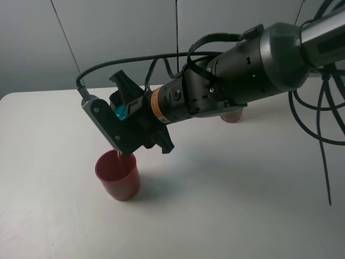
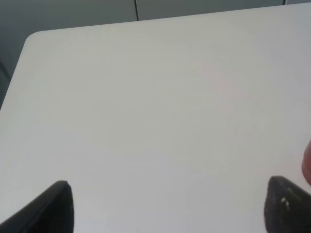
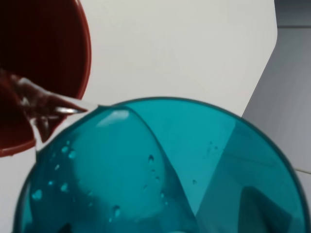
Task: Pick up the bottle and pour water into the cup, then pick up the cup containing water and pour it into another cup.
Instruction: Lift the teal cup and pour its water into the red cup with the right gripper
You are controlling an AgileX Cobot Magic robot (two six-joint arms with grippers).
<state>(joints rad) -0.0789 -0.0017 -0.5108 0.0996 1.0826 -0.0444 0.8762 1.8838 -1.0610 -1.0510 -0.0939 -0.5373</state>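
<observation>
Closest to us, in the right wrist view, the teal cup (image 3: pixel 160 170) fills most of the picture, tipped so water (image 3: pixel 43 109) runs over its rim into the red cup (image 3: pixel 48 58). From high up we see our right gripper (image 1: pixel 126 116) clamped on the teal cup (image 1: pixel 119 111), holding it tilted just above the red cup (image 1: pixel 118 175), which stands upright on the white table (image 1: pixel 242 205). A thin stream drops into it. Our left gripper (image 2: pixel 167 206) shows only two dark fingertips (image 2: pixel 53 206) spread wide apart over bare table (image 2: pixel 146 107), holding nothing. We cannot make out the bottle.
</observation>
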